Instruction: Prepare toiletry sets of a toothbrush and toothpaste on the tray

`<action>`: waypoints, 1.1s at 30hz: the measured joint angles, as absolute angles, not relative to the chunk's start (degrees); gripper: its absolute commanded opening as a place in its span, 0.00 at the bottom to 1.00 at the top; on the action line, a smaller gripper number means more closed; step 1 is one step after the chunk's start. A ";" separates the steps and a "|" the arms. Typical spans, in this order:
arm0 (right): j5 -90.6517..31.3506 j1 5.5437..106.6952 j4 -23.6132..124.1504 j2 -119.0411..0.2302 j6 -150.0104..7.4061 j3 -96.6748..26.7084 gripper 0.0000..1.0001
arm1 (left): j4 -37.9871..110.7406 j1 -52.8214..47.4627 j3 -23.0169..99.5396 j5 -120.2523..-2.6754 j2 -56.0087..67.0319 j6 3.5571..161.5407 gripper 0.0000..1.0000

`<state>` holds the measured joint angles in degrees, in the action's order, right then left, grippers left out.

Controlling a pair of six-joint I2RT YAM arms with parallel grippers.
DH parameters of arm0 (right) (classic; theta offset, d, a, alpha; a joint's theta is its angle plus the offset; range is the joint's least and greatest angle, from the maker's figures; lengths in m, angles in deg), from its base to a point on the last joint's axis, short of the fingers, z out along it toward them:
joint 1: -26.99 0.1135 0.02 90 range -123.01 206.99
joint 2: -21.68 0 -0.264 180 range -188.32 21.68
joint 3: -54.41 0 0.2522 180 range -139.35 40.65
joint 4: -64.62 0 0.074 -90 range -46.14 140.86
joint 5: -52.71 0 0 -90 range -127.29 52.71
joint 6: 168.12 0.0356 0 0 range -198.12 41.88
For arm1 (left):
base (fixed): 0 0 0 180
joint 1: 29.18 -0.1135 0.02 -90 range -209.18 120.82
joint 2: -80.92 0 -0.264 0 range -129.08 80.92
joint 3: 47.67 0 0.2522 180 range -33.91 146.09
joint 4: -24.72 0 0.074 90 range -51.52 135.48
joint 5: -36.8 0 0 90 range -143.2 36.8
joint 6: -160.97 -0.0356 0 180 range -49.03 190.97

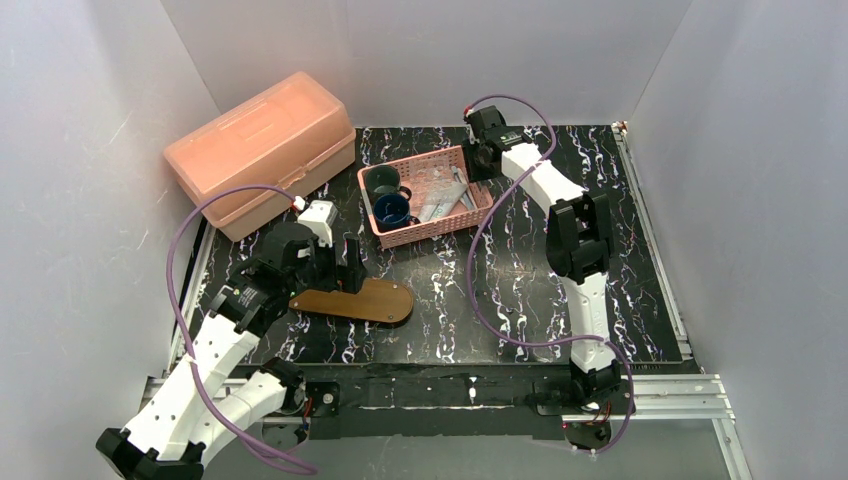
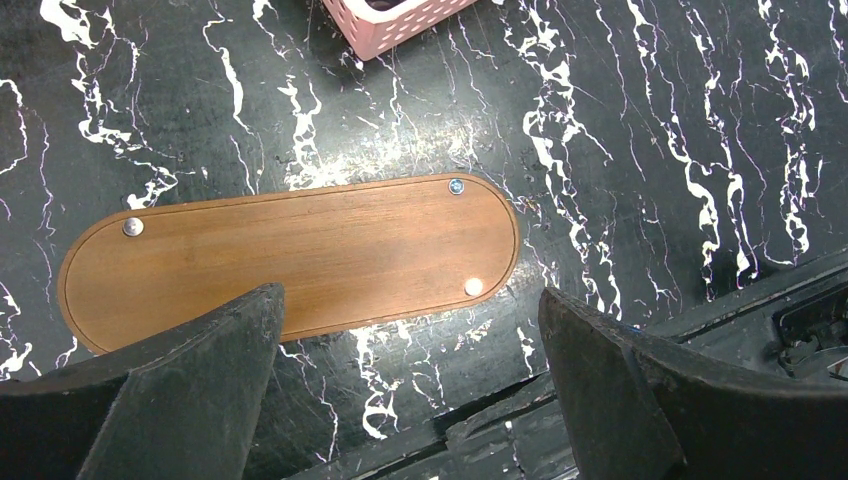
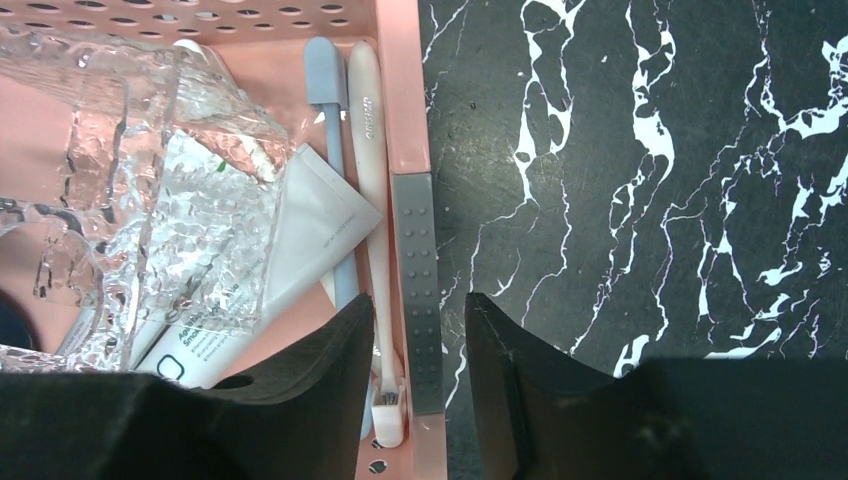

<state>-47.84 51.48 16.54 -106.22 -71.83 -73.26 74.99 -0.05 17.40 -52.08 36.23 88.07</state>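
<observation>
The left gripper (image 2: 410,295) holds its 2 black fingers spread wide above the smooth oval wooden tray (image 2: 300,250) on the marbled black table (image 2: 650,150). Farther off, the right gripper (image 3: 420,305) has its fingers narrowly apart astride the wall of the pink perforated basket (image 3: 400,80), beside 2 slim toothbrushes (image 3: 368,150) and a flat-ended tube (image 3: 310,220).

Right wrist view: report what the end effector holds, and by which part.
Cannot tell: the right end effector straddles the white toothbrush at its bristle end and the pink basket wall; no grip is evident.
</observation>
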 measured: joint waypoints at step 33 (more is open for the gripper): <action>-48.76 51.48 25.39 -91.90 -68.38 -50.28 0.01 | 74.99 -0.05 17.40 -52.12 34.85 88.07 0.99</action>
